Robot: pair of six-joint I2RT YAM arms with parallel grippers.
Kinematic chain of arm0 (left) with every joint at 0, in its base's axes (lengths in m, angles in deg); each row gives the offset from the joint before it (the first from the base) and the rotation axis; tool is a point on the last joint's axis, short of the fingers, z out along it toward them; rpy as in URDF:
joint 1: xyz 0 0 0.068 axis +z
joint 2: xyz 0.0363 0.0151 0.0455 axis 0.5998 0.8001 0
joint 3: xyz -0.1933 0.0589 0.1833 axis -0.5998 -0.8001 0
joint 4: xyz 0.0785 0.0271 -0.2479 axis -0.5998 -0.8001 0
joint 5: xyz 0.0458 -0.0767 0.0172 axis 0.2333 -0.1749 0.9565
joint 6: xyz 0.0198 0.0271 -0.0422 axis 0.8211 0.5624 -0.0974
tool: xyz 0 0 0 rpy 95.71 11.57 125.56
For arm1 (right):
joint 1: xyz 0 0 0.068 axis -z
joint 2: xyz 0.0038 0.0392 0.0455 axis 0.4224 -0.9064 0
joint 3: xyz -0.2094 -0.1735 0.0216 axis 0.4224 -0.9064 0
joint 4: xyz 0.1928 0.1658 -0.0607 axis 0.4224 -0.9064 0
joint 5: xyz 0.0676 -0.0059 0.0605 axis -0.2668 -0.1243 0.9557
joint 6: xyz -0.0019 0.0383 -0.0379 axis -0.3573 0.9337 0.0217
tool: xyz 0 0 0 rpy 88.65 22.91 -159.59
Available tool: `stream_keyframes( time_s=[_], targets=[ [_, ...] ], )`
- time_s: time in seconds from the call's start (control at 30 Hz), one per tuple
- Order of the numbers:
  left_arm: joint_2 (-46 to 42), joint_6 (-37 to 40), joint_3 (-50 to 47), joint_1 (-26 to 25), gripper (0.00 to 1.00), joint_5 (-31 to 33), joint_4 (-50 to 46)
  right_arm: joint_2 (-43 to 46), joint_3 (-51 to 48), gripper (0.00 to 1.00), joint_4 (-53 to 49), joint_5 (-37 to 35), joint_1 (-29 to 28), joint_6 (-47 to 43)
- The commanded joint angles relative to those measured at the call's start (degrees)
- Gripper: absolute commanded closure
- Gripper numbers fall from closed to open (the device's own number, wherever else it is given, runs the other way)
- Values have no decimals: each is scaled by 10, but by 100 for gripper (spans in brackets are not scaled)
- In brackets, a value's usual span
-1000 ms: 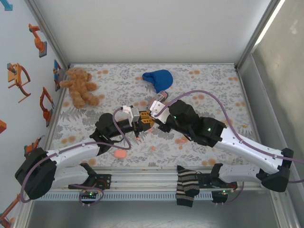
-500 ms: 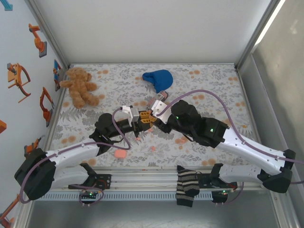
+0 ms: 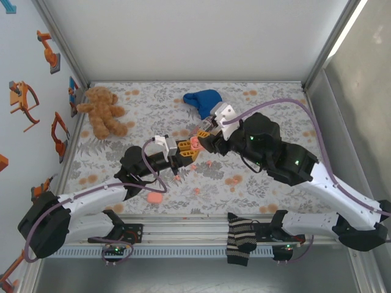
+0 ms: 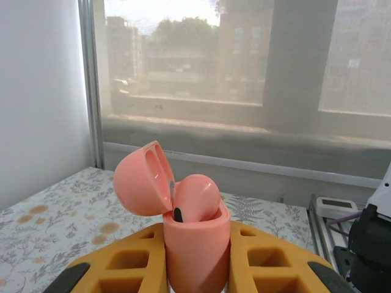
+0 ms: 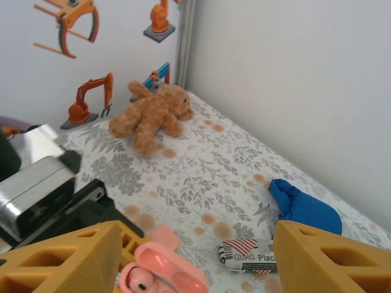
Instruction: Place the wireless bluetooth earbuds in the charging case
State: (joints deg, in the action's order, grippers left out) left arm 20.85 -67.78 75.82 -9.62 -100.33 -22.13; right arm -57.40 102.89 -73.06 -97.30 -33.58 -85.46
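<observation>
My left gripper [image 4: 197,271] is shut on the salmon-pink charging case [image 4: 197,244], which it holds upright with the lid tipped open to the left. One coral-pink earbud [image 4: 197,194] sits in the case, its rounded head sticking out. From above, the case [image 3: 194,144] is held over the table's middle by the left gripper [image 3: 186,148]. My right gripper [image 3: 206,135] hangs just right of it. In the right wrist view its yellow fingers [image 5: 333,256] stand wide apart around nothing, with the case [image 5: 165,274] and earbud [image 5: 139,282] below them. A tiny coral nub [image 3: 197,190], perhaps another earbud, lies on the cloth.
A teddy bear [image 3: 104,111] lies at the back left and a blue cloth [image 3: 203,101] at the back centre. A small striped packet [image 5: 250,255] sits near the blue cloth. A second pink case [image 3: 154,198] lies near the front. A striped sock [image 3: 239,239] hangs over the front rail.
My right gripper has opened and drawn back up and to the right, away from the case. The earbud stays in the case. The left gripper has barely moved.
</observation>
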Motion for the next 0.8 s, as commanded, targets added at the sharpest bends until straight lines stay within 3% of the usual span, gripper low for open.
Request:
stream_keyframes(
  time_s=[0.0, 0.3, 0.53, 0.77],
  targets=[
    [-27, 16, 4, -3, 100, 0, 17, 4, 22, 33, -51, -2, 37, 73],
    [-122, 67, 3, -3, 100, 14, -86, 16, -4, 32, -165, 111, 218, 166],
    [-204, 100, 0, -3, 100, 32, -163, 10, -75, 32, -203, 200, 305, 197],
    [-258, 120, 4, -3, 100, 33, -198, -42, -131, 35, -260, 256, 351, 209]
  ],
)
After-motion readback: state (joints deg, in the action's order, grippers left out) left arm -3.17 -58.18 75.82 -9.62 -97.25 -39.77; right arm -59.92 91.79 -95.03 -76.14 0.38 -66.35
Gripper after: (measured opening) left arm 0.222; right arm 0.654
